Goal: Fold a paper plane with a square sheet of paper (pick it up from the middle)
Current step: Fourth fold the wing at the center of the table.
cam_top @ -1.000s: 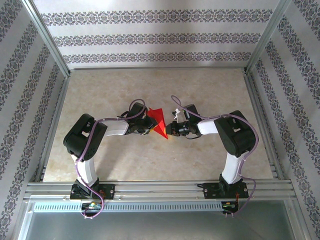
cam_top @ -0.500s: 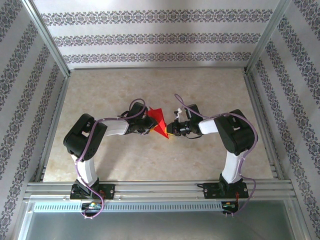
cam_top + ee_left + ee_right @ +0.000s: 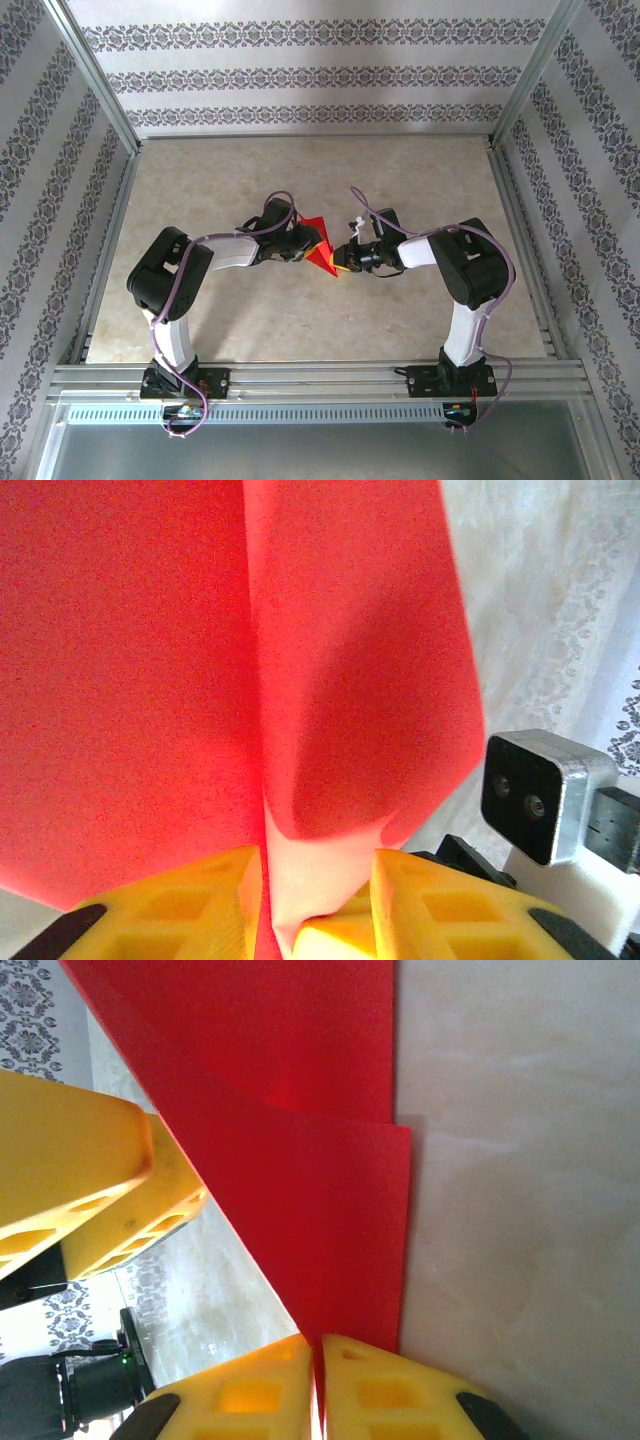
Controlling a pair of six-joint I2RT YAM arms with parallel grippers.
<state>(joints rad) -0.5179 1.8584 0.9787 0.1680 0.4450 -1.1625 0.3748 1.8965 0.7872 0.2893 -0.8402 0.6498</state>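
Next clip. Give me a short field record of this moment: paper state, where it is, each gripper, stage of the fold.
paper: red paper, creased into a pointed shape with overlapping layers
location: over the middle of the table, between the two arms
left gripper: fingers apart, paper running through the gap
right gripper: fingers slightly open around the paper's edge
stage: folding under way, not yet a narrow dart
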